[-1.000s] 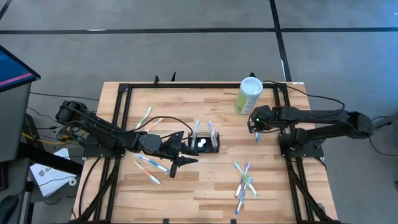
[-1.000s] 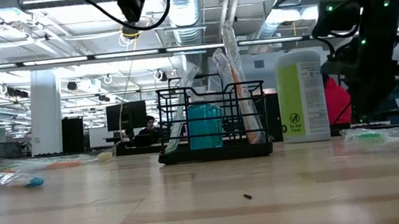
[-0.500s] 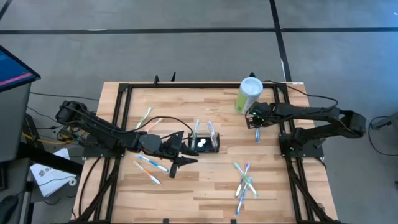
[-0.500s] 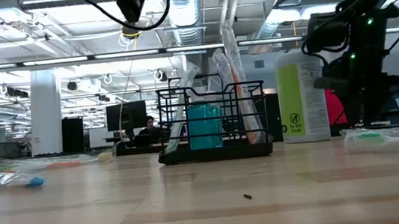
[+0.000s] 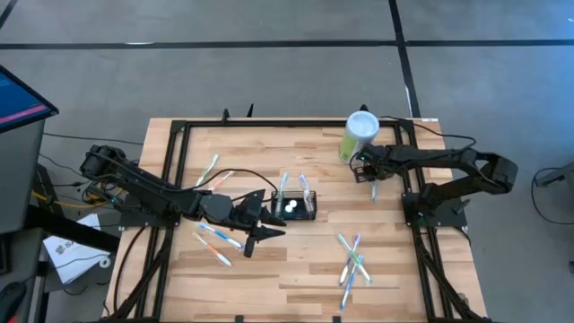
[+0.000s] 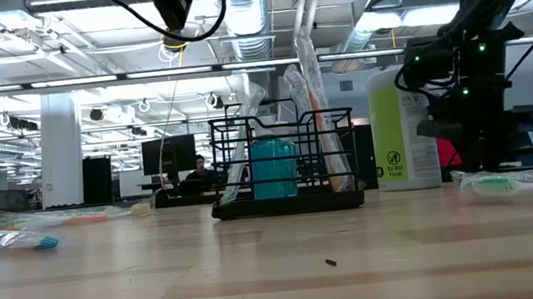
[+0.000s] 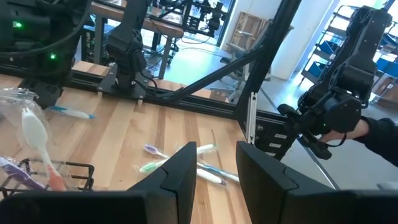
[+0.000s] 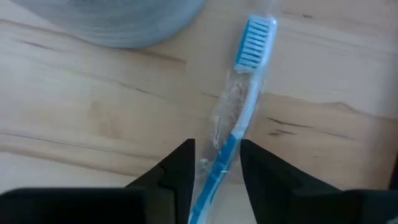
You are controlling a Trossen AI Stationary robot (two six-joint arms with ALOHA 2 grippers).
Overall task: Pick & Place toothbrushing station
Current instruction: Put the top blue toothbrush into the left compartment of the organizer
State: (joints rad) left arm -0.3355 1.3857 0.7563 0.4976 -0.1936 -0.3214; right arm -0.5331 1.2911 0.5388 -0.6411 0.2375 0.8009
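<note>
Two grippers: left gripper [image 5: 269,224] idle beside the caddy [image 5: 296,206], fingers apart, empty; right gripper [image 8: 216,163] has shifted over the wrapped blue toothbrush [image 8: 239,118], part-open, astride its handle
Meaning: grasp likely next

Bright, even overhead light; soft shadows

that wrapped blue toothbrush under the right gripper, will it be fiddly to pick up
Probably somewhat. The blue toothbrush lies flat on the wooden table, so the right gripper, straddling its handle, gets little height to pinch. Its clear wrapper looks crinkled and loose, so it may slip. It seems thin and light, likely to skid if nudged.
</note>
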